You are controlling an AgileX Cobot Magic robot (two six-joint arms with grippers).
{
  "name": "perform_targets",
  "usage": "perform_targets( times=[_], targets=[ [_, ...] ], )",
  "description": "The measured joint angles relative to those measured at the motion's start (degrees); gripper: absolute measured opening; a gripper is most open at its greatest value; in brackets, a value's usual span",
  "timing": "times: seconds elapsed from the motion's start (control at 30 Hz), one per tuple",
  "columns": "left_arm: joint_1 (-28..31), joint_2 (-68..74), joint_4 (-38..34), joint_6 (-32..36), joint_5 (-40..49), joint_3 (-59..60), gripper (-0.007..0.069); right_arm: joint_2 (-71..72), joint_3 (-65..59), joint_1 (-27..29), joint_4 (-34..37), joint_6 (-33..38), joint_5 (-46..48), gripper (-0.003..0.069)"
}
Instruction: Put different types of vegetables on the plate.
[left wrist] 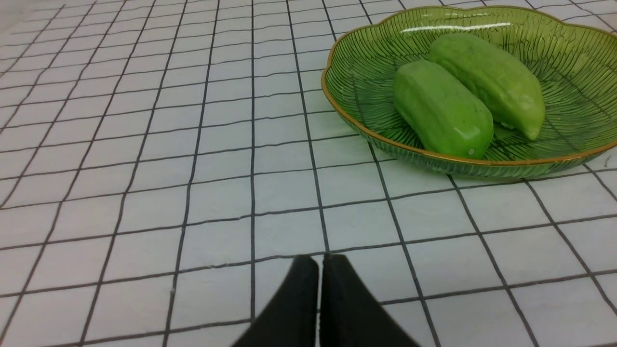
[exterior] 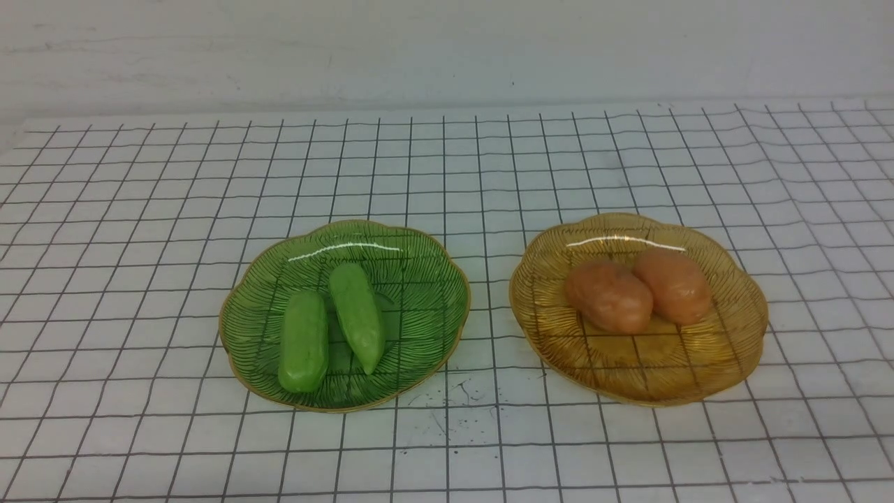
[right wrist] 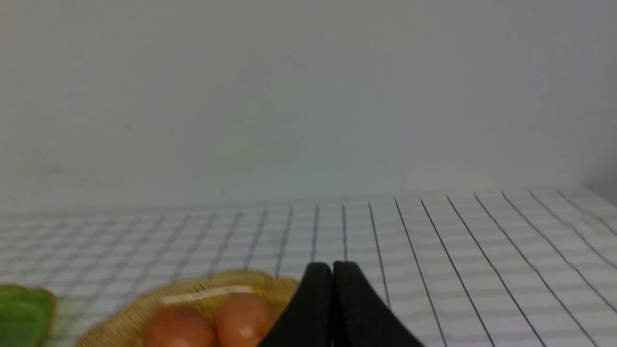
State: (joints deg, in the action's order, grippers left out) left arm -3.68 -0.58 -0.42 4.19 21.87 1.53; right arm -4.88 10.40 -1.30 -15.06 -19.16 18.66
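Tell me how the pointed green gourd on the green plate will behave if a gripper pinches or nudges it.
The gourd looks smooth and slightly glossy, so it may slip in a pinch, especially near its tapered tip. Its rounded body would probably roll sideways if nudged, though the cucumber lying close beside it and the upturned rim of the green plate should limit that. It appears to be a solid moulded toy, likely stiff.

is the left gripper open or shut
Shut. In the left wrist view the left gripper's two black fingers press together with no gap, holding nothing, short of the green plate.
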Motion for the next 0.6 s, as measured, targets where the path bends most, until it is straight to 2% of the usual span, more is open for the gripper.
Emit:
perform_targets(
  times=[0.2,0.4,0.6],
  targets=[
    [0.00,0.00,0.00,0.00,0.00,0.00,-0.0008,0.00,-11.02,2.49,-2.92,0.05,-0.86,-0.0014],
    [0.00,0.00,-0.05,0.00,0.00,0.00,-0.0008,3.12,-12.11,2.56,-3.95,0.46,-3.07,-0.0014],
    [0.00,-0.02,-0.06,0.00,0.00,0.00,-0.0008,5.36,-12.11,2.68,1.12,3.50,0.46,-0.0014]
  ],
)
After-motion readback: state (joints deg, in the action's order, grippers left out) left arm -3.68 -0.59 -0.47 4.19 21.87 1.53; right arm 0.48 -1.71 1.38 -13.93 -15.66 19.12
